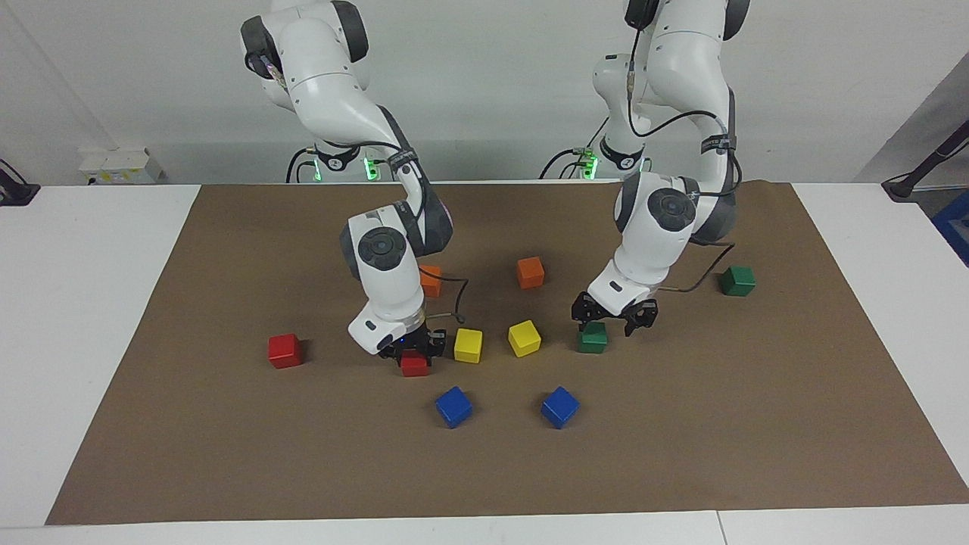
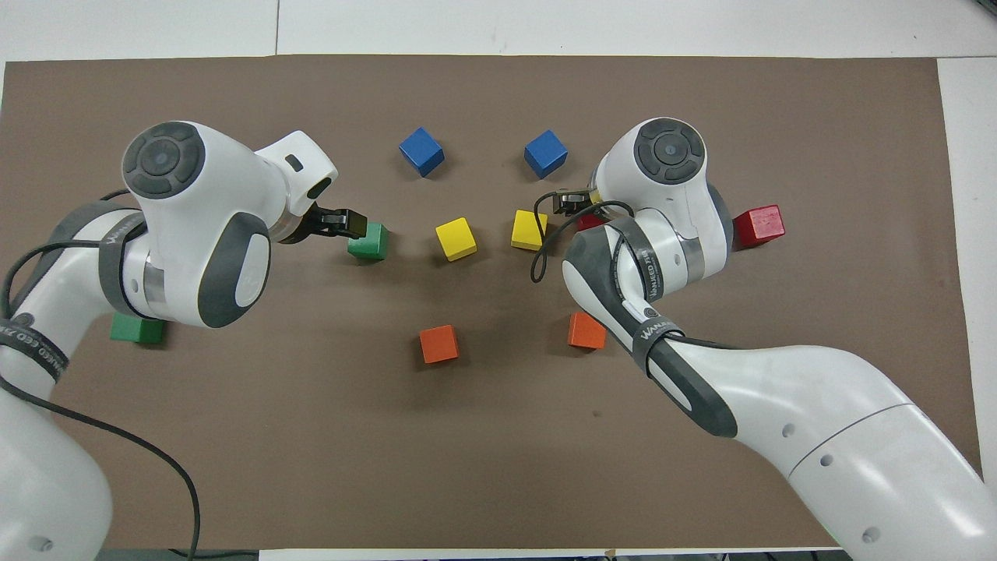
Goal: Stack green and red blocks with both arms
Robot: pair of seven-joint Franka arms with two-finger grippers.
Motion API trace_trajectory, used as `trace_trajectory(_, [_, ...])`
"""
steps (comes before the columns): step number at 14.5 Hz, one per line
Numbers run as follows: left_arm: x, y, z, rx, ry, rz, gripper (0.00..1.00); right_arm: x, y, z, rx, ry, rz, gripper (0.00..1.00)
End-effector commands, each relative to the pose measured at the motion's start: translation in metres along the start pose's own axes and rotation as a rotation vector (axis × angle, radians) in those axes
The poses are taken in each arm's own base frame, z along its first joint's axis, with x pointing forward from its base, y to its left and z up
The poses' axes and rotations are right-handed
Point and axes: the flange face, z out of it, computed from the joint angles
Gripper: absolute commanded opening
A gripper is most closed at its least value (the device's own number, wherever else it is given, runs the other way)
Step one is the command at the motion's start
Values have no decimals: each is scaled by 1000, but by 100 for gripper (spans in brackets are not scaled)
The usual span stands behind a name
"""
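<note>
My right gripper (image 1: 413,354) is down on a red block (image 1: 415,367) that sits on the mat beside a yellow cube; in the overhead view only a sliver of this block (image 2: 590,222) shows past the arm. My left gripper (image 1: 612,322) is open, low over a green block (image 1: 593,338), its tips about level with the block's top; the overhead view shows this gripper (image 2: 347,224) at the edge of that block (image 2: 368,241). A second red block (image 1: 285,350) lies toward the right arm's end. A second green block (image 1: 736,281) lies toward the left arm's end.
Two yellow cubes (image 1: 468,345) (image 1: 524,337) sit between the two grippers. Two blue cubes (image 1: 453,406) (image 1: 560,406) lie farther from the robots. Two orange cubes (image 1: 530,272) (image 1: 430,280) lie nearer to them. All rest on a brown mat (image 1: 227,424).
</note>
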Motion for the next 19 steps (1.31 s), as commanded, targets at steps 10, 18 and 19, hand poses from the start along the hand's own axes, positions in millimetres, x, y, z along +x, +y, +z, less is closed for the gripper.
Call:
trace_trajectory(10, [-10,26,43,44,-31,69,100,-37,156,-183,-33,-67,-148,0])
trace_trajectory(18, [-19,26,52,50,-44,72,6,-34,243,-114,-35,30,-196,0])
trace_trajectory(19, [-18,20,51,51,-44,68,0,-31,243,-108,-35,45,-195,0])
